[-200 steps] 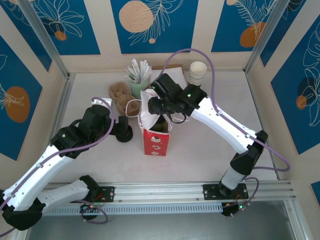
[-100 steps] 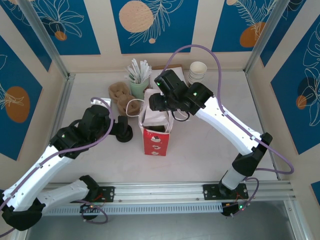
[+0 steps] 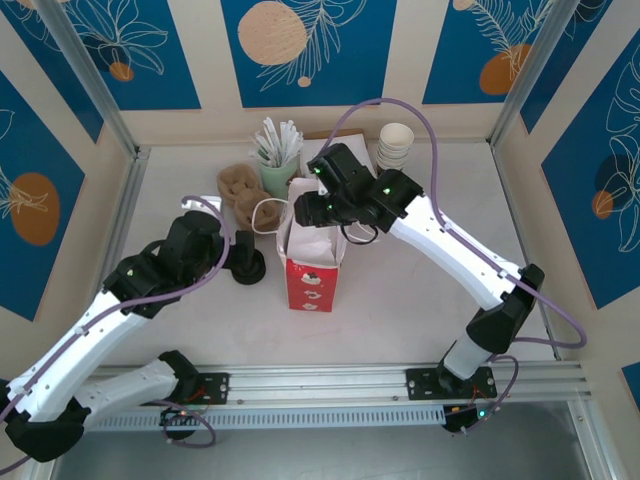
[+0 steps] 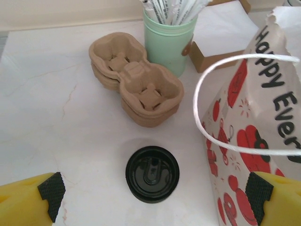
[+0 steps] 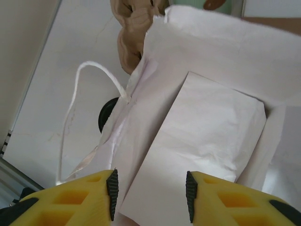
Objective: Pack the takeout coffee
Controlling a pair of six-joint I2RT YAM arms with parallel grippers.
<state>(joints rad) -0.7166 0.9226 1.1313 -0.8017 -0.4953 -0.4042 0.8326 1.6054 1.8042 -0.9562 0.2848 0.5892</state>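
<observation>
The takeout coffee is hidden. A red-and-white paper bag (image 3: 312, 282) stands upright mid-table with its white mouth open. My right gripper (image 3: 306, 211) hovers over that mouth; in the right wrist view the gripper (image 5: 149, 193) is open, with only the bag's white inner paper (image 5: 211, 117) below it and nothing between the pads. My left gripper (image 3: 241, 262) stands wide open just left of the bag (image 4: 254, 141). In the left wrist view it (image 4: 155, 193) hangs above a flat black lid (image 4: 152, 173) on the table, not touching it.
Brown cardboard cup carriers (image 3: 243, 195) lie behind the lid (image 3: 249, 270). A pale green cup of white sticks (image 3: 277, 170) stands behind the bag. A stack of white cups (image 3: 396, 145) and a napkin box (image 4: 221, 35) sit at the back. Walls close in on three sides.
My right gripper has stayed over the bag's mouth. The dark shape seen inside the bag earlier is now covered by white paper. The left arm has stayed still.
</observation>
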